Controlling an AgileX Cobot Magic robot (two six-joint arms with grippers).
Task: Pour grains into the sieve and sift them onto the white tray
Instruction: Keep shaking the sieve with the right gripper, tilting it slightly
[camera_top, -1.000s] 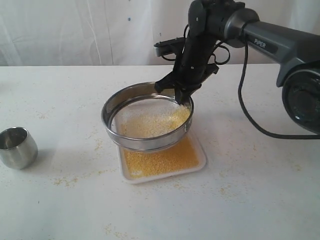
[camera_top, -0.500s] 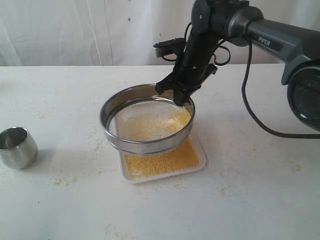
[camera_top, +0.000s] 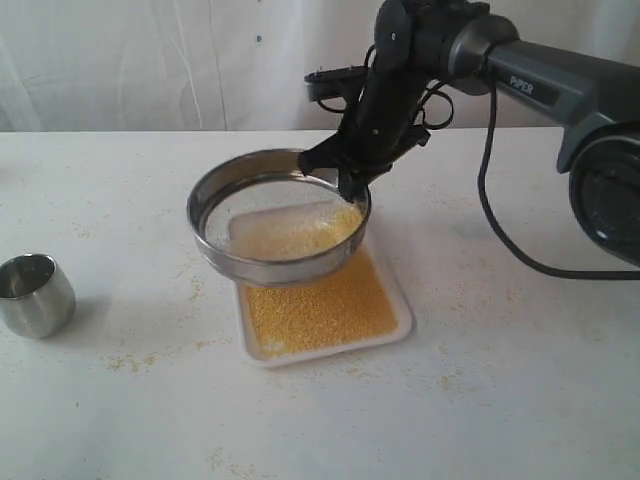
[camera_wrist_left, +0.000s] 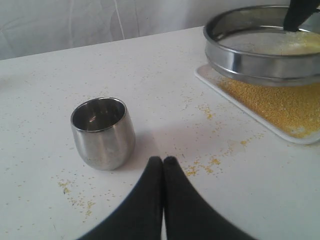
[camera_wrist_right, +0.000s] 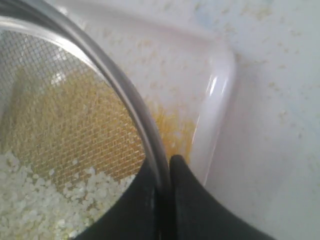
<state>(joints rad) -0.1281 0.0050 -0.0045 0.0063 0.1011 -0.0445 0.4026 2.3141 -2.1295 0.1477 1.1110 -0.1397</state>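
Observation:
My right gripper (camera_top: 345, 182) is shut on the far rim of the sieve (camera_top: 250, 262), a wide steel ring with mesh bottom, holding it in the air above the back left part of the white tray (camera_top: 400, 325). Pale whitish grains (camera_top: 290, 232) lie on the mesh; yellow meal (camera_top: 320, 312) covers the tray. In the right wrist view the rim (camera_wrist_right: 127, 95) runs between the fingertips of the right gripper (camera_wrist_right: 164, 167), with white grains (camera_wrist_right: 35, 200) on the mesh and the tray's corner (camera_wrist_right: 220, 85) beyond. My left gripper (camera_wrist_left: 163, 161) is shut and empty, low over the table.
A small rounded steel cup (camera_top: 35, 293) stands upright at the left of the table, well ahead of the left gripper's tips (camera_wrist_left: 102, 131) and to their left. Yellow specks are scattered over the white tabletop (camera_top: 130, 362). A black cable (camera_top: 500, 235) trails from the right arm at the right.
The right gripper has carried the sieve to the left and toward the back, lifting it a little; more of the meal on the tray now shows. The cup has not moved.

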